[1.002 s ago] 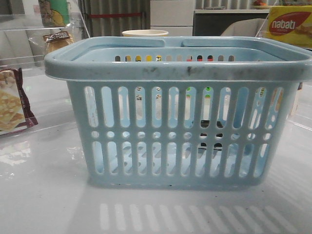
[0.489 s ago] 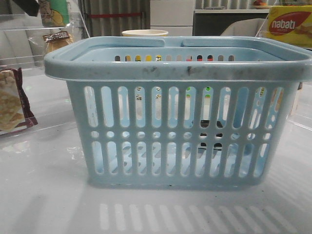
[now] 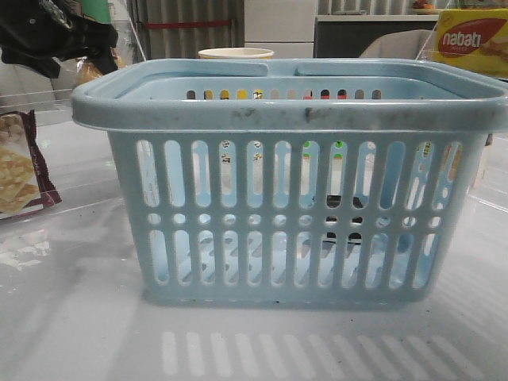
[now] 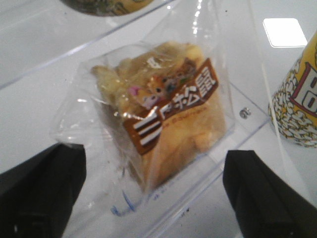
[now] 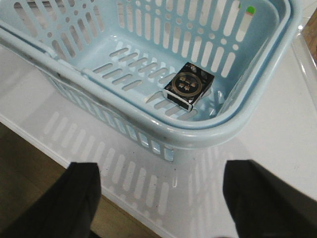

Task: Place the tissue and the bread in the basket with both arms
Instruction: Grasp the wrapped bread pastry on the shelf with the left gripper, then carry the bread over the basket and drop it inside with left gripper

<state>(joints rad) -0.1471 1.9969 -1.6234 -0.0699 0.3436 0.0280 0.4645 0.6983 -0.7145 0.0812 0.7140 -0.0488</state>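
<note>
The light blue basket (image 3: 294, 198) fills the middle of the front view and also shows in the right wrist view (image 5: 148, 44). The tissue (image 5: 188, 85), a small dark pack, lies on the basket floor and shows dark through the slots (image 3: 341, 213). The bread (image 4: 168, 124), golden-brown in clear wrap with a brown label, lies on a clear shelf. My left gripper (image 4: 153, 168) is open and hovers over it, one finger on each side, not touching. In the front view my left arm (image 3: 55, 36) hides the bread. My right gripper (image 5: 158, 188) is open and empty, above the table outside the basket's corner.
A maroon-edged cracker packet (image 3: 20, 175) lies at the left. A yellow nabati box (image 3: 472, 40) stands at the back right. A beige cup (image 3: 236, 54) is behind the basket. A popcorn cup (image 4: 297, 99) stands beside the bread. The table edge (image 5: 29, 134) is near my right gripper.
My left arm has come into the front view at the top left and moved down over the bread, which it now hides. The basket and tissue have not moved.
</note>
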